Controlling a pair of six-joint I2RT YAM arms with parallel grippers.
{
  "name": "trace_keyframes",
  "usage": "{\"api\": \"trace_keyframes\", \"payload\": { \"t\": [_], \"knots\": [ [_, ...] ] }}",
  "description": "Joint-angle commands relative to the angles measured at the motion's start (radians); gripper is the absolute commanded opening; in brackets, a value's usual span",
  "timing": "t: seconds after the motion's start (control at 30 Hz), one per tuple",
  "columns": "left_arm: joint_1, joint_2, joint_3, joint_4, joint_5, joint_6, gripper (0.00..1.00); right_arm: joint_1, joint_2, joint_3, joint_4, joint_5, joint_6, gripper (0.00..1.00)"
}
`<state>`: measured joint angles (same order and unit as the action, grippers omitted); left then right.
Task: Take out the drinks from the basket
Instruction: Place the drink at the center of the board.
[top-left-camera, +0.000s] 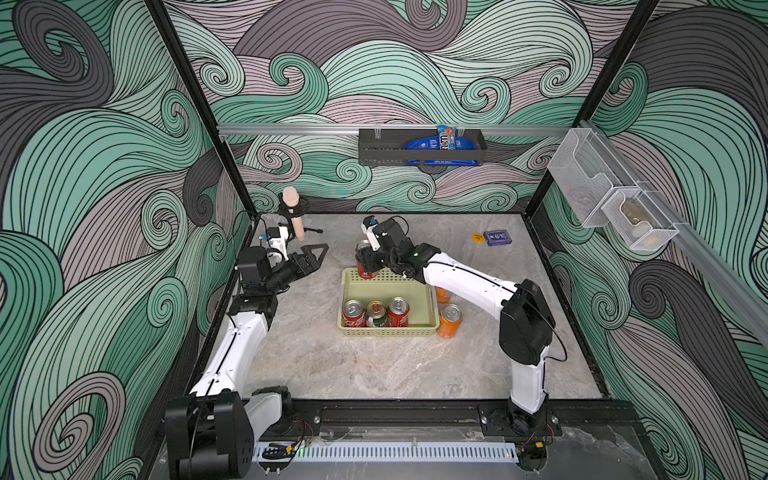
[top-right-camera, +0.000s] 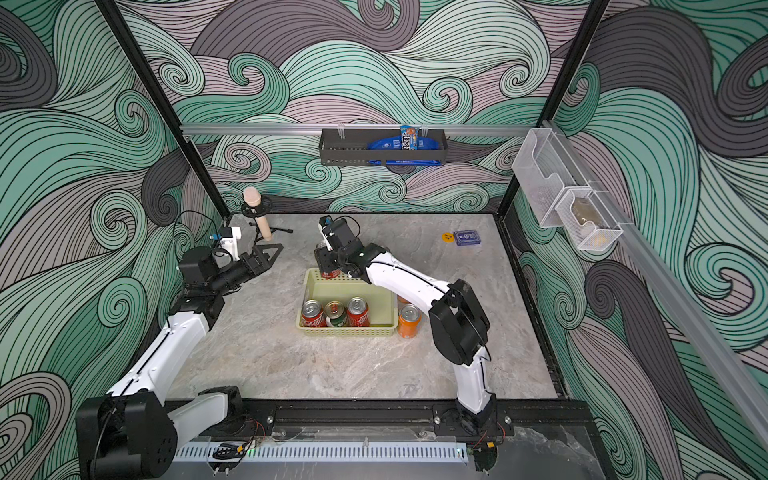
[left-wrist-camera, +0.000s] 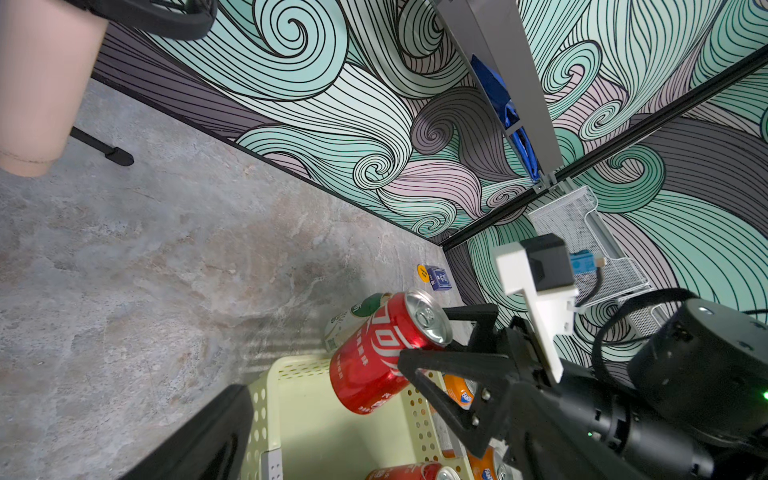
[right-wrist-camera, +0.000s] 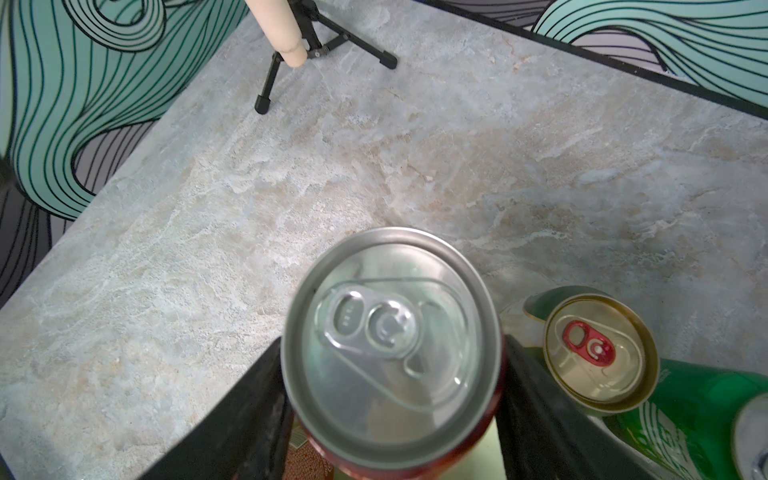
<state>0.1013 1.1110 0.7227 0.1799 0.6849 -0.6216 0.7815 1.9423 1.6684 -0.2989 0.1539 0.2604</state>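
Lab test cell: wave-papered walls (top-left-camera: 395, 62)

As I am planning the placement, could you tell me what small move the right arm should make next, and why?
Probably carry the red can past the basket's far rim and lower it onto bare table. The right gripper is shut on it, tilted above that rim, with a green-and-white can just beyond.

Three cans (top-left-camera: 377, 313) stand along the basket's (top-left-camera: 399, 291) near wall; a red can (top-left-camera: 366, 270) hangs above its far rim.
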Motion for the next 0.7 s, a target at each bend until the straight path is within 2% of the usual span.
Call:
{"api": "trace_keyframes", "payload": {
  "t": [0.0,0.23,0.67],
  "knots": [
    [-0.006,-0.002,-0.005,0.024,0.014,-0.003,0.99,-0.007,-0.091,0.010,0.160,0.017,0.013,0.49],
    [-0.006,-0.006,-0.006,0.026,0.013,-0.003,0.99,-0.013,-0.061,0.014,0.237,0.061,0.005,0.48],
    [-0.007,-0.008,-0.007,0.028,0.013,-0.007,0.99,-0.021,0.129,0.092,0.271,0.085,0.049,0.48]
  ]
}}
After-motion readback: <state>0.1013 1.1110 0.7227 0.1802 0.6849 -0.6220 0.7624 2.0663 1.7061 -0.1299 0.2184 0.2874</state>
